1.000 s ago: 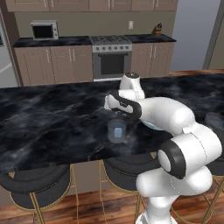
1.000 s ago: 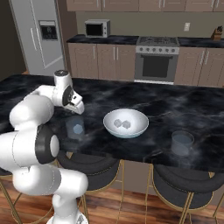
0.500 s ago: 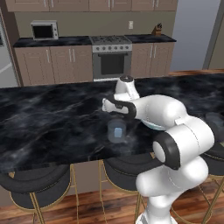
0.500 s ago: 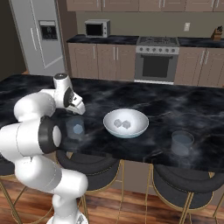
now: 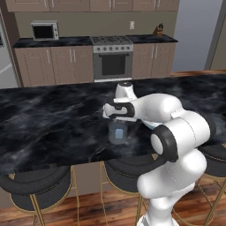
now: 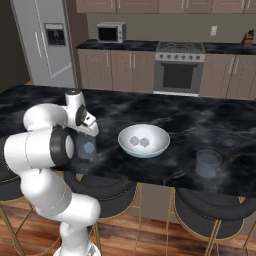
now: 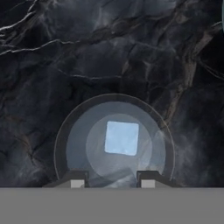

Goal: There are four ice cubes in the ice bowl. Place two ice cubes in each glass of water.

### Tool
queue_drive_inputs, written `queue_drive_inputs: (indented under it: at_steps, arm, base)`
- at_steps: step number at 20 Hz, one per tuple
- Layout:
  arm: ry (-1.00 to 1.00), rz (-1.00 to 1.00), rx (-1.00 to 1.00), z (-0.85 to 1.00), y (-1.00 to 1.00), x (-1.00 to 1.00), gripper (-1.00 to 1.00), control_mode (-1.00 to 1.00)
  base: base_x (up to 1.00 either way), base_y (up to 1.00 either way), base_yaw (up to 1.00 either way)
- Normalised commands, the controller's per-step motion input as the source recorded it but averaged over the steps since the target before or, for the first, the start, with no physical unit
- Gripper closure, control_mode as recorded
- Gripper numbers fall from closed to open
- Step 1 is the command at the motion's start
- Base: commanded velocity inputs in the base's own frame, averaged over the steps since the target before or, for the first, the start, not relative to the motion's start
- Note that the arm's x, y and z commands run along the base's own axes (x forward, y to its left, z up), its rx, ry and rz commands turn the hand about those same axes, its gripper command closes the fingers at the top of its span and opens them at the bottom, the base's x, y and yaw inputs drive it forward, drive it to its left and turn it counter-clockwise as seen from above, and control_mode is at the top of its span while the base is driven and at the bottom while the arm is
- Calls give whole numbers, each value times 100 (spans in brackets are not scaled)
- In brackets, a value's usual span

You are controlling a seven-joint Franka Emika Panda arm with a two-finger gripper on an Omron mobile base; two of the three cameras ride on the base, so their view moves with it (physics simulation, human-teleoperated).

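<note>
I see the gripper (image 7: pixel 112 183) directly above a glass (image 7: pixel 114 142), jaws partly apart, holding an ice cube. One ice cube (image 7: pixel 122 138) lies inside the glass. Two cubes (image 6: pixel 140 142) lie in the bowl (image 6: pixel 161 143) on the worktop (image 6: pixel 200 122)

Left base view: set behind the arm on its left, facing forward and down across the counter (image 5: pixel 53 119) toward the stove (image 5: pixel 112 57). Right base view: set behind on the right, facing the same stove, taking in the ice bowl (image 6: pixel 144 140). Shared by both: the near glass (image 5: pixel 117 132) under the hand. Hand view: straight down, close above that glass.
</note>
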Motion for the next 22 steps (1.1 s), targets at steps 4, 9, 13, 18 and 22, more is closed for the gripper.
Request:
queue_drive_inputs:
  at_steps: [4,9,13,18,22]
  arm:
    - [5,0,0,-25,0,0,100,-100]
    - [1,0,0,-9,0,0,100,-100]
    - [0,0,0,0,0,11,100,-100]
    - [0,0,1,12,0,5,-100,-100]
    - [-4,0,6,79,-3,0,-100,-100]
  base:
    - [0,0,0]
    - [0,0,0]
    - [0,0,0]
    - [0,0,0]
    - [0,0,0]
